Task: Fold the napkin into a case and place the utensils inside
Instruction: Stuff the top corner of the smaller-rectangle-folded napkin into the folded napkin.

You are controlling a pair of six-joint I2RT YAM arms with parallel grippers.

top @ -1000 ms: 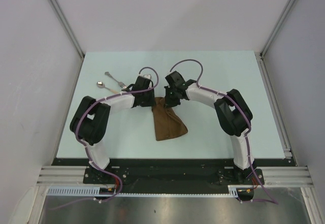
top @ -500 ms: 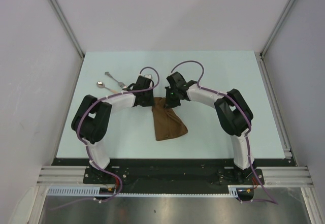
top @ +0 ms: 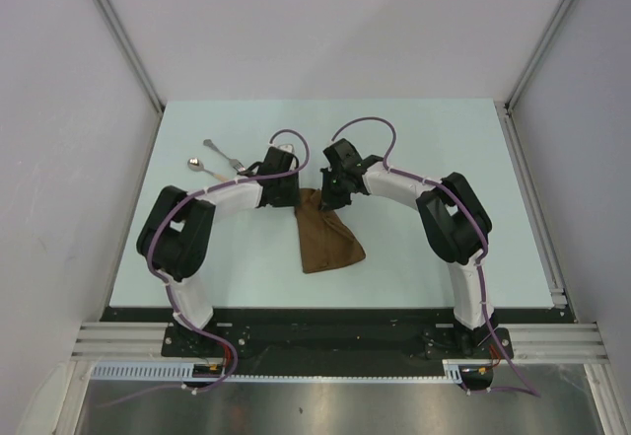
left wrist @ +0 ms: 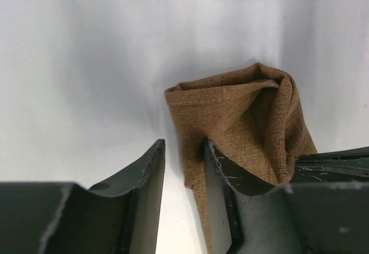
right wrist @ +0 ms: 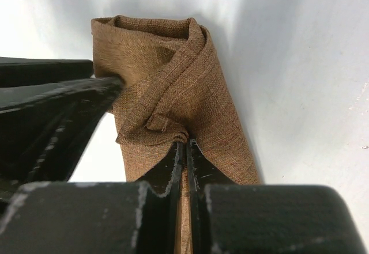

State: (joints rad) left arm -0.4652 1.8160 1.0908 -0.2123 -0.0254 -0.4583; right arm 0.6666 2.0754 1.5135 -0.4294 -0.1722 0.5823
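Found the jaws of the right gripper (right wrist: pixel 184 150) pinched fully shut on a raised fold of the napkin (right wrist: pixel 173 87), no gap left at all. Found the left gripper (left wrist: pixel 183 150) partly open and gripping nothing, just a loose edge of the brown cloth hanging against the inner face of one finger. Saw the napkin lying rumpled and roughly folded in the middle of the table (top: pixel 444 159), between the two wrists. Spotted the fork (top: pixel 223 153) and spoon (top: pixel 200 166) side by side at far left, apart from the cloth. Checked against a second earlier and noticed basically nothing shifted: cloth and utensils in the same spots.
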